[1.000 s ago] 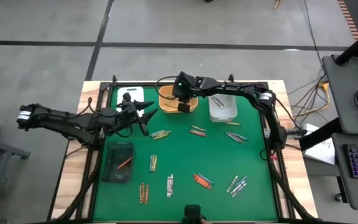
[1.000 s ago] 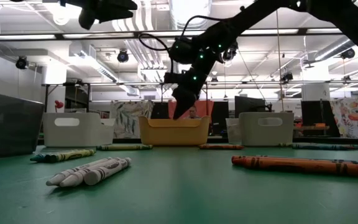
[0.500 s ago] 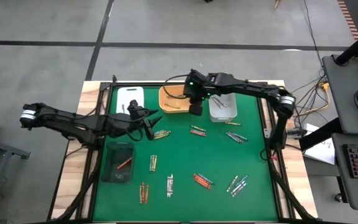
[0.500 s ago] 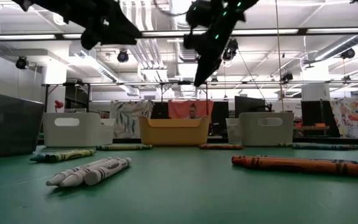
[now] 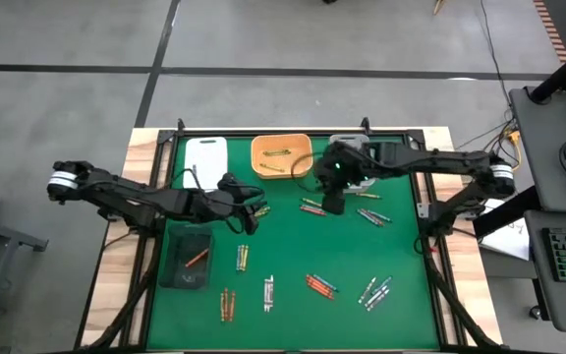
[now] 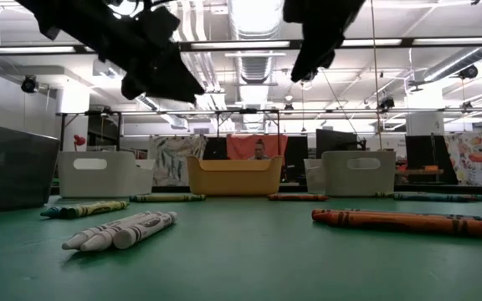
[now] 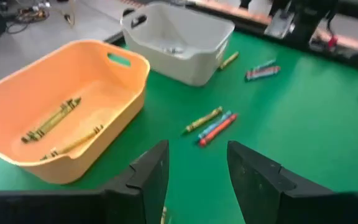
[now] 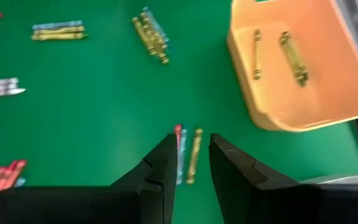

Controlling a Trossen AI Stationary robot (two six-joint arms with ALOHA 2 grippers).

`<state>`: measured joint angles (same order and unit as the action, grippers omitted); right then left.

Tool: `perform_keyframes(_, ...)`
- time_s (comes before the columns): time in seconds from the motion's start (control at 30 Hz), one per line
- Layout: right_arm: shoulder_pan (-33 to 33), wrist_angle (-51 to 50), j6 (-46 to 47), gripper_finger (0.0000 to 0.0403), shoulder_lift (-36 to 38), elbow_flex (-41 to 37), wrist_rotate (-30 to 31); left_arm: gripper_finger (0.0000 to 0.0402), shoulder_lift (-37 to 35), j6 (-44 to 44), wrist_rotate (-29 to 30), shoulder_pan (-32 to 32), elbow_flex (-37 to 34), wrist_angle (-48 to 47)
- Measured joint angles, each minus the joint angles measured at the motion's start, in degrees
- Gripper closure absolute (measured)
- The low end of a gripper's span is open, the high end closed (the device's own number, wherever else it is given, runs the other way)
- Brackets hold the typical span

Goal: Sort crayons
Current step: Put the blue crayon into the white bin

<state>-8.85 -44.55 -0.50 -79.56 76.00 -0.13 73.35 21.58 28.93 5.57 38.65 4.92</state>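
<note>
Small groups of crayons lie scattered on the green mat (image 5: 293, 246). My left gripper (image 5: 249, 218) is open and empty, hovering beside a yellow-and-blue group (image 5: 256, 210); its wrist view looks toward the orange tray and another group (image 7: 211, 122). My right gripper (image 5: 332, 203) is open and empty above the mat, over a red, blue and yellow group (image 5: 312, 206), which shows past its fingertips (image 8: 187, 155). The orange tray (image 5: 281, 155) holds yellow crayons (image 8: 293, 57). The dark tray (image 5: 187, 258) holds a red crayon (image 5: 197, 258).
A white tray (image 5: 205, 153) and a grey-white tray (image 5: 354, 147) stand beside the orange tray along the far edge. More crayon groups lie toward the near edge (image 5: 268, 292) (image 5: 319, 286) (image 5: 376, 291) and at the right (image 5: 371, 216). White crayons (image 6: 120, 231) lie close to the low camera.
My right gripper has risen from the orange tray and gone toward the table's right and near edge, now over the red, blue and yellow group. My left gripper has gone toward the table's right and slightly nearer, up to the yellow-and-blue group.
</note>
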Motion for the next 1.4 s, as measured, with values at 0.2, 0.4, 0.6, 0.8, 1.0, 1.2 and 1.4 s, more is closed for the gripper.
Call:
perform_keyframes(0.2,3.46,0.94,4.64,0.0325,2.53,-4.19,0.27,0.0265,5.37,2.8,0.12,-0.94,2.69,-10.49)
perform_keyframes(0.4,5.54,2.07,6.0,0.0324,2.63,-5.59,1.26,0.0278,12.37,3.28,0.07,-0.93,8.01,-23.53)
perform_keyframes(0.6,6.39,2.05,6.17,0.0324,2.61,-5.66,3.4,0.0291,17.63,-3.89,-7.27,-2.89,10.8,-32.89)
perform_keyframes(0.8,6.39,2.07,6.52,0.0326,2.61,-5.63,3.39,0.0312,17.96,-11.46,-11.78,-6.27,10.36,-30.68)
perform_keyframes(1.0,6.39,2.06,6.46,0.0327,2.61,-5.63,3.4,0.0319,17.41,-14.81,-13.5,-10.33,10.33,-30.54)
perform_keyframes(1.2,6.37,2.06,6.41,0.0324,2.61,-5.63,4.66,0.0319,17.9,-16.26,-15.33,-12.54,10.03,-29.71)
perform_keyframes(1.4,6.37,2.07,5.89,0.0328,2.61,-5.63,4.73,0.0319,18.73,-16.34,-16.2,-12.75,9.59,-29.06)
